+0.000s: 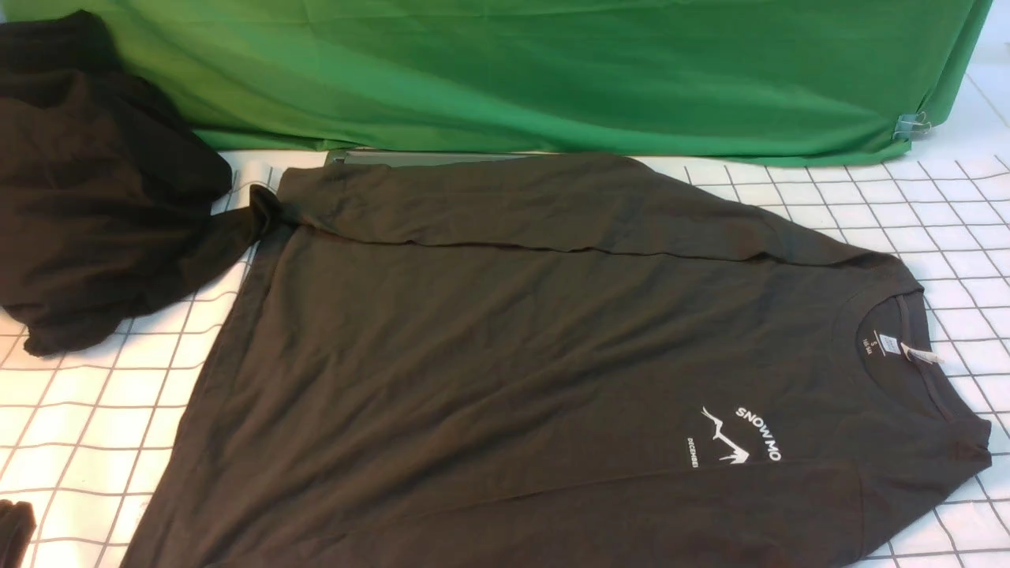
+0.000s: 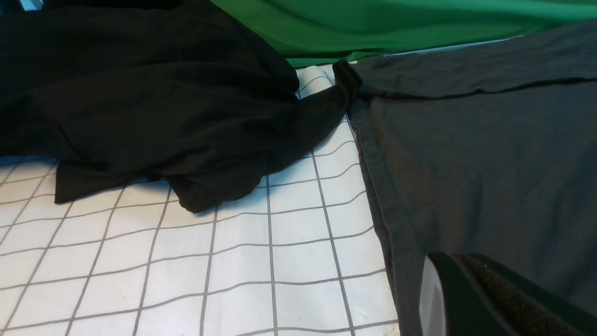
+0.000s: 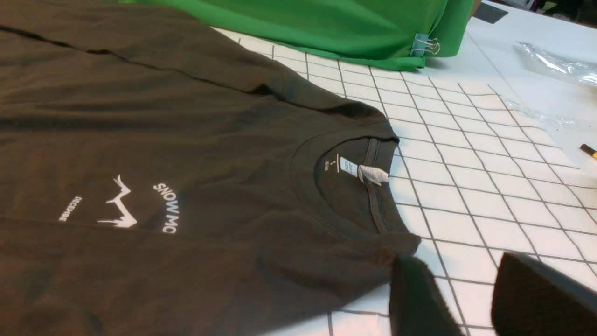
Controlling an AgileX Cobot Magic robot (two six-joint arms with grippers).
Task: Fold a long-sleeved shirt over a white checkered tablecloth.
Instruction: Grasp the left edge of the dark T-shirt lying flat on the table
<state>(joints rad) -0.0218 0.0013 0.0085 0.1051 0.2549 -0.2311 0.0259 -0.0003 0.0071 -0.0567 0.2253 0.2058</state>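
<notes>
The long-sleeved shirt [image 1: 505, 355] lies flat on the white checkered tablecloth [image 1: 907, 205], its collar and white neck label [image 1: 919, 351] to the right. Its far sleeve is folded across the upper body. The "SNOW MO" print [image 3: 165, 207] shows in the right wrist view. Only my left gripper appears in the front view. My right gripper [image 3: 454, 259] stands open over bare tablecloth [image 3: 466, 186], just beside the shirt's near shoulder corner [image 3: 396, 242], with nothing between its fingers. My left gripper [image 2: 459, 261] hovers over the shirt [image 2: 466, 154] near its hem, its fingers pressed together with nothing in them.
A blacker heap of cloth [image 1: 87, 181] sits at the left, touching the shirt's far hem corner. Green cloth [image 1: 552, 71] drapes along the back, held by a binder clip [image 3: 425, 44]. Clear plastic wrapping [image 3: 555, 63] lies beyond the tablecloth's right edge. The small dark shape [image 1: 14, 528] at the lower left is my left gripper.
</notes>
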